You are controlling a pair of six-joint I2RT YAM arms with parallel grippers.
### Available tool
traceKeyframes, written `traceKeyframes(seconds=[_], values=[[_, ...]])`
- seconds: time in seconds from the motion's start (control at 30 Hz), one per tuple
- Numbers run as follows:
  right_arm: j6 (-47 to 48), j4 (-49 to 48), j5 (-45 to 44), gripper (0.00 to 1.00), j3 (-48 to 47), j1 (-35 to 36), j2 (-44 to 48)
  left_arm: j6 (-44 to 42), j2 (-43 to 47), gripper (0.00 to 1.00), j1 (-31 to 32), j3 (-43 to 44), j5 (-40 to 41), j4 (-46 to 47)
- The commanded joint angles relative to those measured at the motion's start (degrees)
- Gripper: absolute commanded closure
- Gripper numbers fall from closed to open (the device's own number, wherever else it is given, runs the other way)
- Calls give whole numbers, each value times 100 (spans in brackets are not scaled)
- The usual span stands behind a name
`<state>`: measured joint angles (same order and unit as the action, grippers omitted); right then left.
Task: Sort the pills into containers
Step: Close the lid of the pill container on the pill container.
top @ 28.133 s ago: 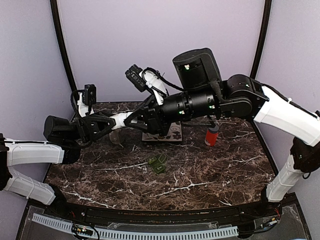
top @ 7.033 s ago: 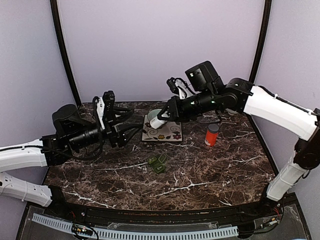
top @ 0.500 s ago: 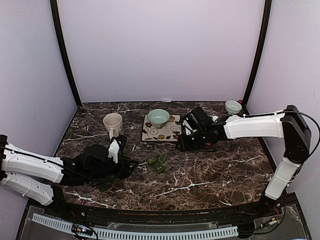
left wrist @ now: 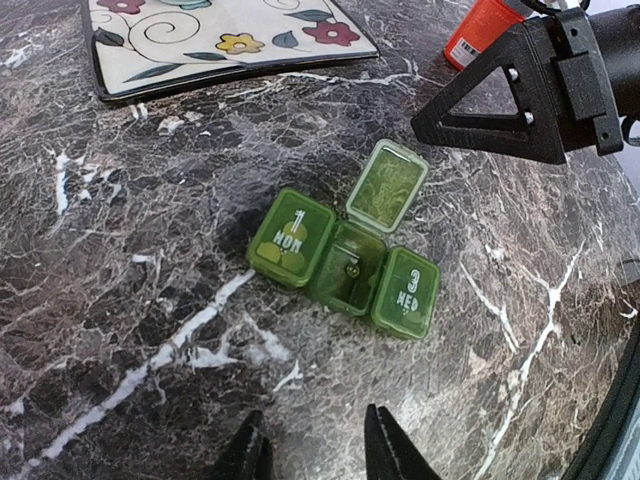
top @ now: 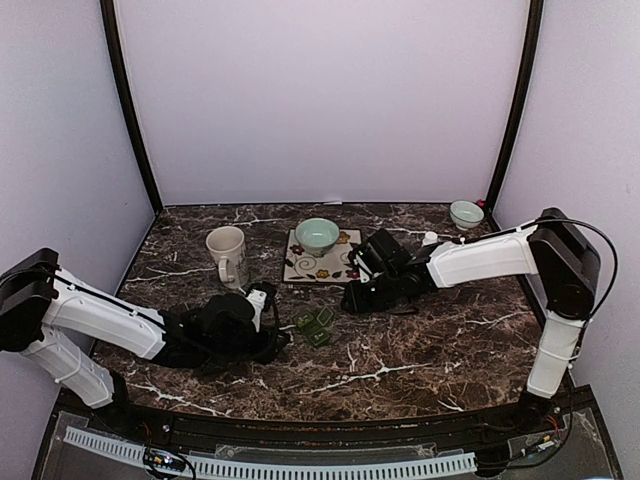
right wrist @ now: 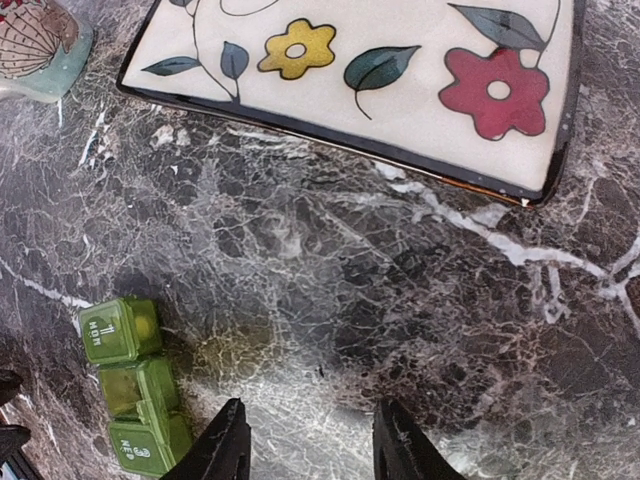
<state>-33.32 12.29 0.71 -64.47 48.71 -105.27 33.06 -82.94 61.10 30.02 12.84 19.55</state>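
The dark green pill box (top: 315,325) lies mid-table, a strip of three compartments. In the left wrist view the pill box (left wrist: 345,255) has its "1 MON" and "3 WED" lids shut and its middle lid (left wrist: 388,187) flipped open. A small pill (left wrist: 352,268) lies in the middle compartment, and yellowish pills show through the first lid. My left gripper (left wrist: 315,455) is open and empty, just short of the box. My right gripper (right wrist: 308,440) is open and empty over bare marble, with the pill box (right wrist: 135,385) to its lower left.
A floral square plate (top: 340,265) bears a pale green bowl (top: 317,234). A cream mug (top: 227,252) stands left of it. A small bowl (top: 466,213) sits at the back right. The orange bottle (left wrist: 480,25) is behind the right gripper's black body (left wrist: 520,90).
Over the last half second my left gripper has slid right towards the pill box. My right gripper has moved left and nearer to it. The pill box has not moved.
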Motion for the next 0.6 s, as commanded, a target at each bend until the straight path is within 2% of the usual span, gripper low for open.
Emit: traceKeyframes(seconds=[0.0,0.57], values=[[-76,-288,114,57,-41,82,-159,79,-313,68,29,385,-77,-243],[-90,-343,366,58,-441,205,-504,140,-1108,69,-127,918,-310,-571]])
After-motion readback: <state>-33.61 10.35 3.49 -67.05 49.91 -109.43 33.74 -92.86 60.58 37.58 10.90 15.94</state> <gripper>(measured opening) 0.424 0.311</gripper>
